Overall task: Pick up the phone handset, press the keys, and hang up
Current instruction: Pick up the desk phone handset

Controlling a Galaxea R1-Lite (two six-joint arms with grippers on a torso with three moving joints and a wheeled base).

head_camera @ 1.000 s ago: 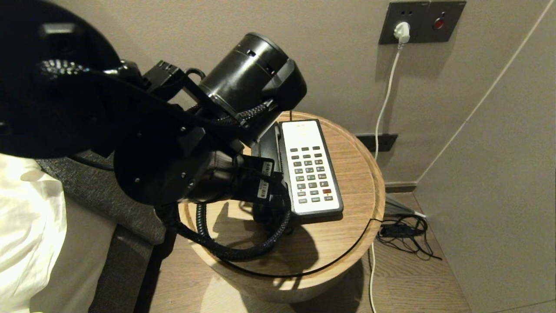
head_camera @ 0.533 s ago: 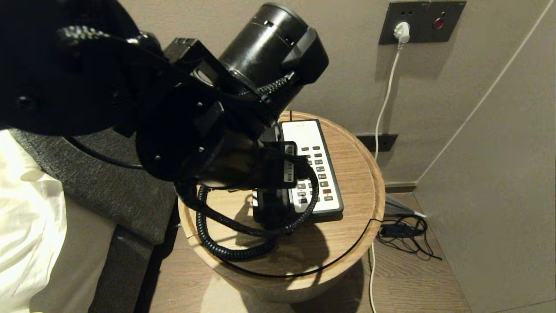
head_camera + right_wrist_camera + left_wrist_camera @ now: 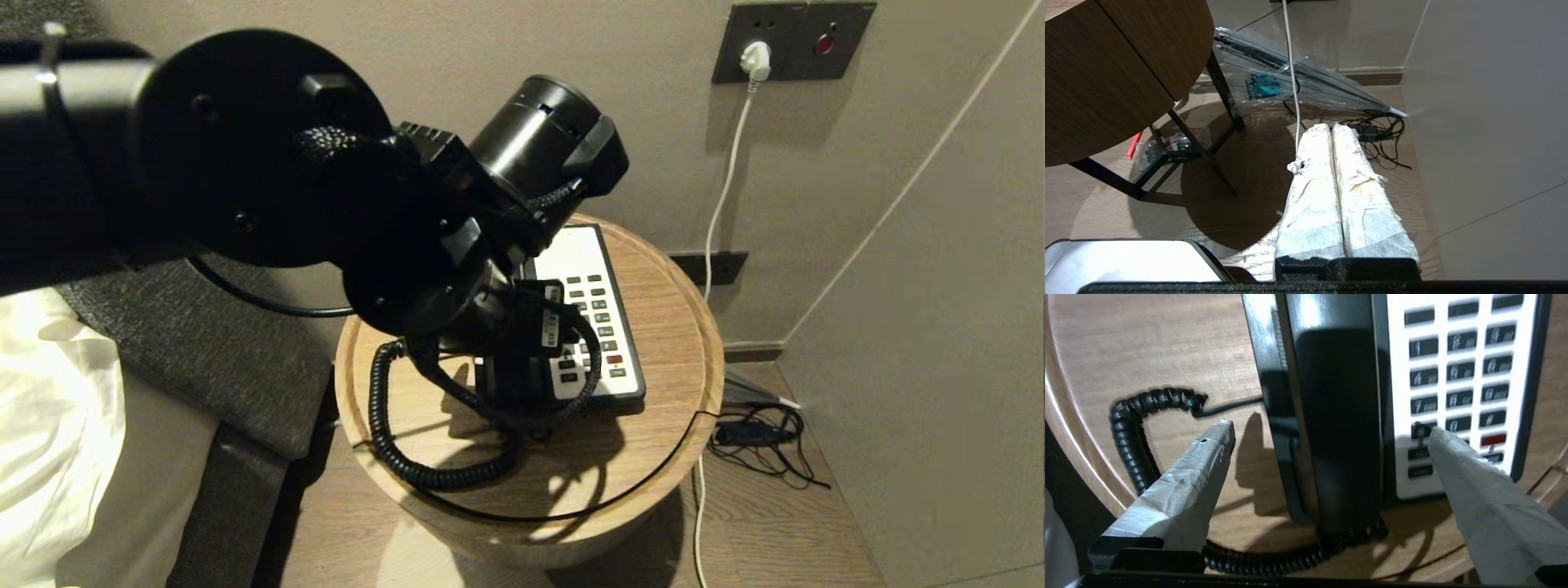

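Left gripper (image 3: 1331, 428) jaws are spread wide, straddling the phone handset (image 3: 1339, 424) without touching it. Handset's sitting in the phone base (image 3: 600, 327) cradle on the round wooden desk (image 3: 653, 425). Right gripper (image 3: 1331, 126) jaws are pressed together, empty, held well above the floor.

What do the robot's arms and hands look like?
The left arm is black, made of round drum-shaped joints, with a braided black cable and small white barcode stickers near the wrist. The left hand has two pointed fingers wrapped in pale grey tape. The right hand has the same taped fingers on a black base.
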